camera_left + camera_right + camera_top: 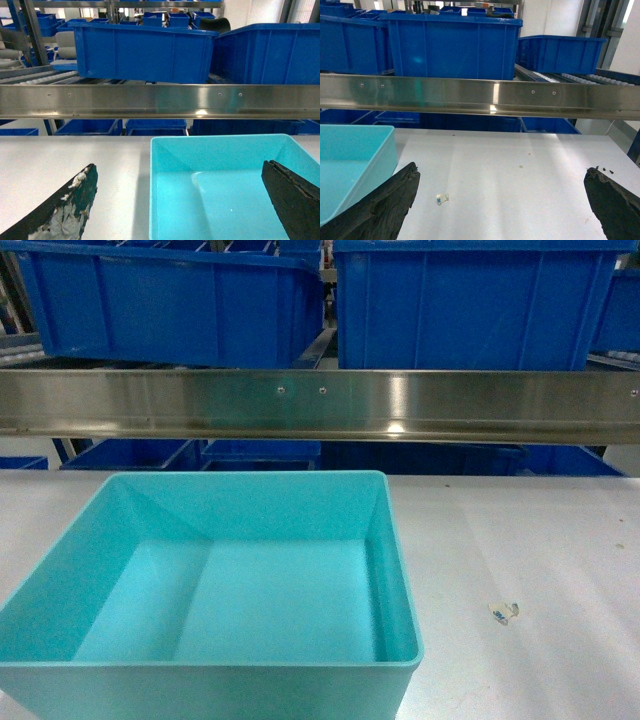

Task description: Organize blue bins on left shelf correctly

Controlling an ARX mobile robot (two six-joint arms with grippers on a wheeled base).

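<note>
Left gripper (180, 200) spread wide, held up short of the turquoise bin, seemingly not touching it, right gripper (502, 202) spread wide over bare table (520, 170), holding nothing, bin near the shelf beam (320, 405).

The turquoise bin (230, 590) sits on the table (540, 540), toward its left and near the front edge, with nothing in it. To its right on the table lies a small scrap (504, 613), well apart from it. Behind the table runs the front beam (320, 405) of the left shelf (45, 77). On the shelf tier behind the beam stand two royal-blue bins (170, 305) side by side, with more bins on the tier below the beam, behind the table's far edge.
</note>
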